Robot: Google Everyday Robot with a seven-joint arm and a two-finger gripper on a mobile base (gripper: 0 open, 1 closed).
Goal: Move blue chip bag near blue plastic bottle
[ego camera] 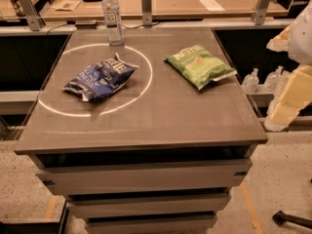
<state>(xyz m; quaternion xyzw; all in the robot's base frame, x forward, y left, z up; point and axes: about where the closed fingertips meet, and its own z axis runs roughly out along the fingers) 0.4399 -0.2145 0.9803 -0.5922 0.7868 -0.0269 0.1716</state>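
Observation:
The blue chip bag (100,76) lies crumpled on the left half of the grey table (161,116), inside a white ring of light. The blue plastic bottle (112,17) stands upright at the table's far left edge, a short way beyond the bag. My gripper (288,99) shows as cream-coloured parts at the right edge of the camera view, off the table's right side and far from both the bag and the bottle.
A green chip bag (200,65) lies on the far right part of the table. A wooden counter (195,1) with metal posts runs behind the table. Small bottles (251,79) stand on a shelf to the right. Drawers sit below the tabletop.

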